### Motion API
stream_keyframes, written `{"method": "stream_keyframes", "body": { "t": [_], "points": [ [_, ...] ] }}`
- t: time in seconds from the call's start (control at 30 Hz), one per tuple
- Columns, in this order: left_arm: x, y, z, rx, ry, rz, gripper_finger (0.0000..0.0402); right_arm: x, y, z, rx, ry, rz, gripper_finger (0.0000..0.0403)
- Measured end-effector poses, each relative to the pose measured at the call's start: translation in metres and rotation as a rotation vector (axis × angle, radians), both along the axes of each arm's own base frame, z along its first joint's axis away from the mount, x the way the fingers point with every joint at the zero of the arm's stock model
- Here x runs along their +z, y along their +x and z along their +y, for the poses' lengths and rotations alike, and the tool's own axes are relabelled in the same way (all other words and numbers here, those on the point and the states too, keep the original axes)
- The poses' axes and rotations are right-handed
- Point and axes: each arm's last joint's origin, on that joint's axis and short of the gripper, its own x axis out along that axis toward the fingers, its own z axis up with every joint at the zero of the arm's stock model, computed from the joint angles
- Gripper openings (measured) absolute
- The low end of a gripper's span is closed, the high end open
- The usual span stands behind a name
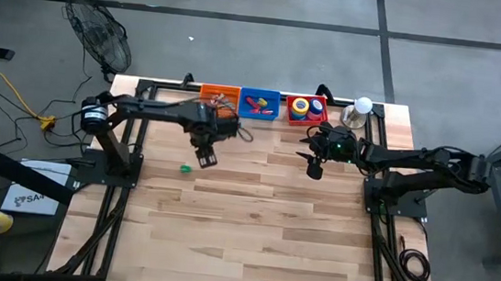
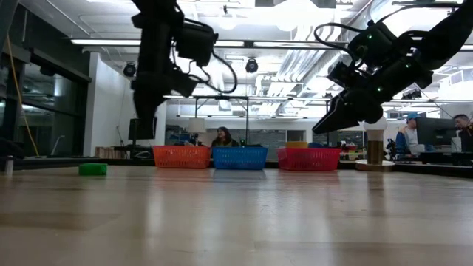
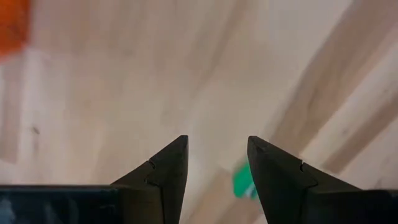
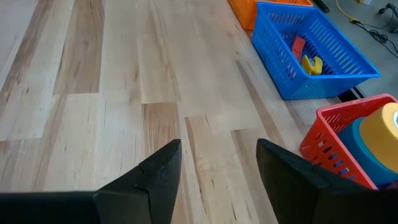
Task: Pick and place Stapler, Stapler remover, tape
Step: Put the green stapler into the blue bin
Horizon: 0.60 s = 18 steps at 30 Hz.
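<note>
Three baskets in a row, one green piece loose on the table [image 1: 251, 233].
Orange basket [image 1: 219, 94], blue basket [image 1: 259, 103], red basket [image 1: 308, 108]; green piece [image 1: 186, 167] near left end effector [image 1: 205, 159]; both it and right end effector [image 1: 314, 172] spread, empty.

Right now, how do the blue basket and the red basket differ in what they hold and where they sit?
The blue basket holds small red and yellow pieces lying low; the red basket holds tape rolls stacked up to its rim. In the high view the blue basket stands in the middle of the row, the red basket nearer the right arm. Both are mesh-walled and stand along the table's far edge.
</note>
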Motion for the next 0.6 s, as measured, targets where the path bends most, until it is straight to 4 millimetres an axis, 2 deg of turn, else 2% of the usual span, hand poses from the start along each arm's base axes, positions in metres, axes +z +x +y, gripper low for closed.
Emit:
{"method": "stream_keyframes", "body": {
  "t": [0.17,0.33,0.6],
  "points": [
    [-0.02,-0.01,-0.019,0.004,-0.023,0.099,0.0161,0.0,0.0,0.0,0.0,0.002,0.005,0.0199],
    [-0.038,-0.02,-0.029,0.039,-0.028,0.153,0.0161,0.0,0.0,0.0,0.001,0.001,0.006,0.0199],
    [-0.043,-0.021,-0.036,0.035,-0.026,0.152,0.0171,0.0,0.0,0.0,0.001,0.001,0.006,0.0199]
  ]
}}
